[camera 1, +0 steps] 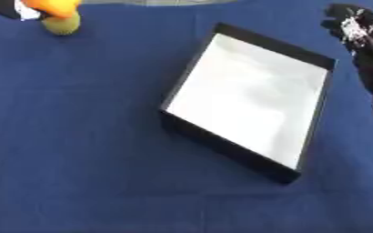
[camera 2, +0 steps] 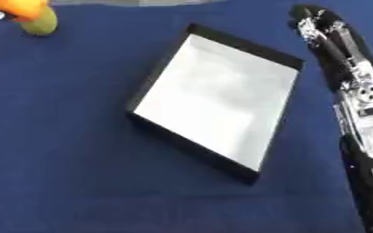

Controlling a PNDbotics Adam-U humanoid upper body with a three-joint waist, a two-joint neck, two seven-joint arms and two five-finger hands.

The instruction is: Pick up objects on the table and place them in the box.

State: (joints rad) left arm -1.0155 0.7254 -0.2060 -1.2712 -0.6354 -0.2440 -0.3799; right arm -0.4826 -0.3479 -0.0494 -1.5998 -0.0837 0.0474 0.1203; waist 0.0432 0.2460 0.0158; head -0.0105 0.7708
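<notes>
A black box with a white floor sits tilted in the middle of the blue table, and nothing lies inside it. At the far left corner an orange object overlaps a yellow-green rounded object. A dark shape with a white patch touches the orange object at the picture's edge; I cannot make out what it is. My right arm runs up the right side, and my right hand is at the far right, beyond the box's far corner and apart from it. Nothing shows in that hand.
Blue cloth covers the whole table. A pale strip marks the far edge. Open cloth lies left of the box and in front of it.
</notes>
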